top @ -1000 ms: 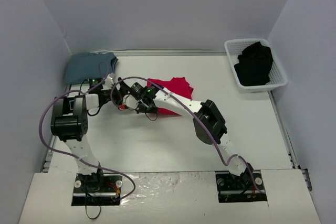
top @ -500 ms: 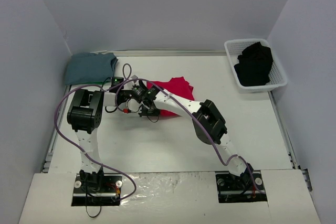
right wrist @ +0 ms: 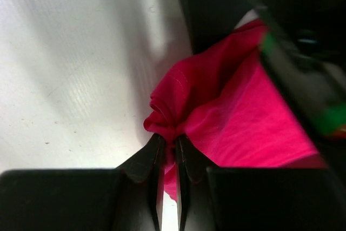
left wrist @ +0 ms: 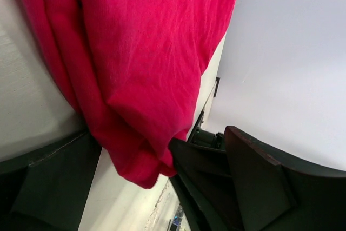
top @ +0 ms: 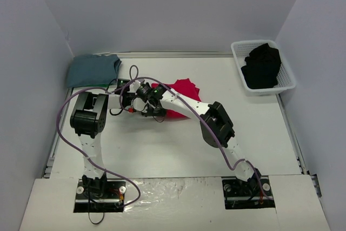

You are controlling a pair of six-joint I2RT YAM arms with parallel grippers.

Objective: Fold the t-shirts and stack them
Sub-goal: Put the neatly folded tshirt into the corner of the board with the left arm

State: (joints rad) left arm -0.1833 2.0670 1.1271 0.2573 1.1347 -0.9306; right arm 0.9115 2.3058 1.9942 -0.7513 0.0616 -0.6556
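Fingers of the right gripper (right wrist: 167, 142) pinch tight on a bunched corner of the red t-shirt (right wrist: 238, 117), low on the white table (top: 162, 150). The left gripper (left wrist: 140, 152) is wide apart, with red cloth between its sides. Farther back, the blue-grey t-shirt (top: 93, 70) lies at the left. The black t-shirt (top: 262, 64) sits in the basket (top: 290, 78) at the right.

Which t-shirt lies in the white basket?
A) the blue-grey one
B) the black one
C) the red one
B: the black t-shirt fills the white basket, while the red t-shirt lies mid-table and the blue-grey t-shirt in the far left corner.
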